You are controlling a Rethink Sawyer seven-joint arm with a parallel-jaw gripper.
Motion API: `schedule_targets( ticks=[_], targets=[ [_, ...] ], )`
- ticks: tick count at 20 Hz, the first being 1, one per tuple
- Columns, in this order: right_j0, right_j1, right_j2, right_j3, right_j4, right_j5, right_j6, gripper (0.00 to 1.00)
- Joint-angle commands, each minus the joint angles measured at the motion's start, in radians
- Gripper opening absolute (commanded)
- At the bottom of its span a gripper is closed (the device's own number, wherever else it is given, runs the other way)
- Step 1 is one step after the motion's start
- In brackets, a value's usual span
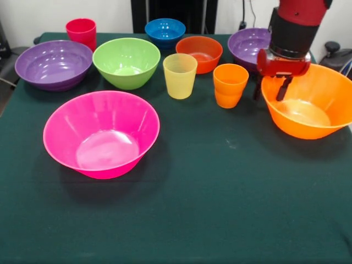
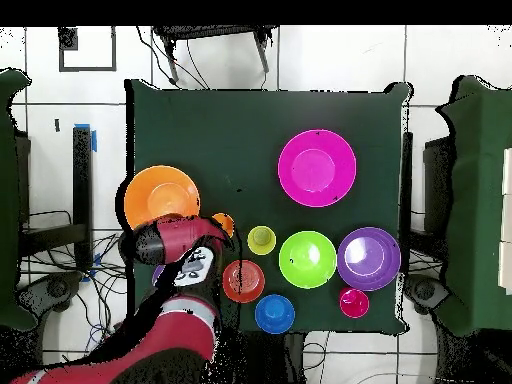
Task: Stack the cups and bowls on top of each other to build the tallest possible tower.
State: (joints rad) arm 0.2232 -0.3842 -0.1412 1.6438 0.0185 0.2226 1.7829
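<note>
Crowding gripper [image 1: 270,88]: 2 bowls, orange cup [image 1: 230,84]

— What do I see besides my work?

— The tabletop [image 1: 220,209], covered in dark green cloth. Behind it, a white wall and my black pedestal [image 1: 173,11].

— And from above?

— A white tiled floor [image 2: 440,60] all round the tabletop, cables [image 2: 60,275] trailing across it at one side, a strip of blue tape [image 2: 92,138] nearby, and a dark metal frame [image 2: 215,40] beyond the tabletop's far edge.
</note>
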Motion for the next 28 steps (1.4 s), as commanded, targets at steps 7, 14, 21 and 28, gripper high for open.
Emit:
schedule_targets(
  ticks=[7, 14, 21, 28],
  targets=[
    [0.048, 0.057, -0.082, -0.107, -0.041, -0.085, 0.12, 1.0],
    [0.061, 0.078, -0.122, -0.133, -0.039, -0.118, 0.114, 1.0],
    [0.06, 0.097, -0.145, -0.165, -0.046, -0.135, 0.09, 1.0],
    [0.051, 0.083, -0.127, -0.163, -0.039, -0.09, 0.081, 1.0]
  ],
)
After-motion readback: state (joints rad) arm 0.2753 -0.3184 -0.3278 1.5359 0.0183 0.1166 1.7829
